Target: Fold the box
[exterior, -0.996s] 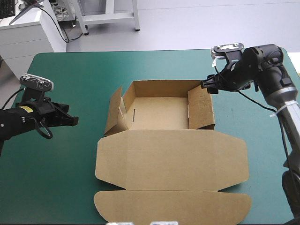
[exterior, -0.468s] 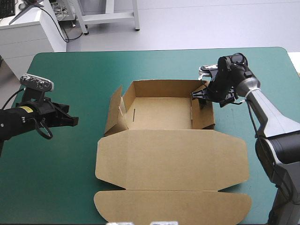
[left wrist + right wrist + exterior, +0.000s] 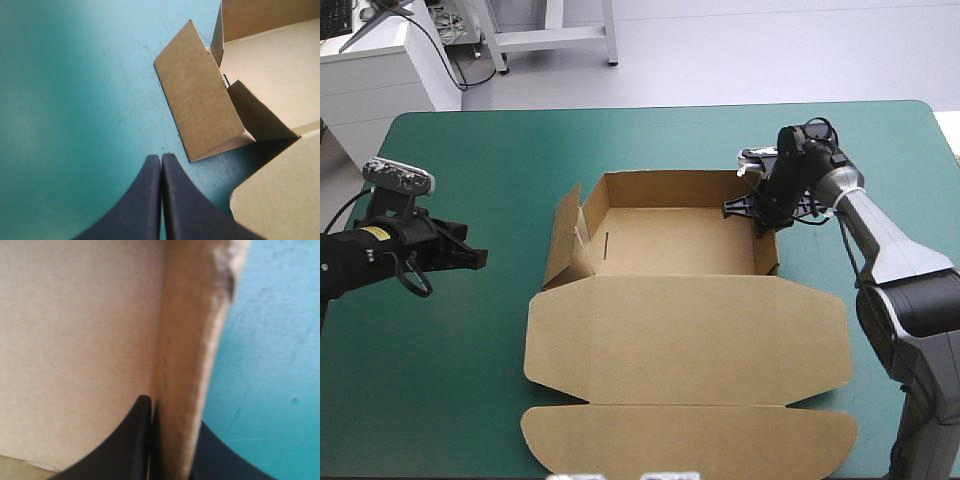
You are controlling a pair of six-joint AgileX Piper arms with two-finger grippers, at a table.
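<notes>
High view: brown box point(image 3: 665, 245) at the middle of the teal-green table point(image 3: 470, 160), an open tray with its far and right sides raised, left flap point(image 3: 563, 240) splayed outward and lid point(image 3: 690, 340) flat on the box's near side; right gripper point(image 3: 754, 214) at the far end of the box's right wall point(image 3: 767, 255), left gripper point(image 3: 478, 257) well apart from the box, off its left side. Left wrist view: black fingers point(image 3: 145, 200) pressed together in one pointed arch over the cover, the box's left flap just ahead. Right wrist view: black fingers point(image 3: 132, 440) all but together, clamped on the box's right wall, one inside the tray, one outside.
</notes>
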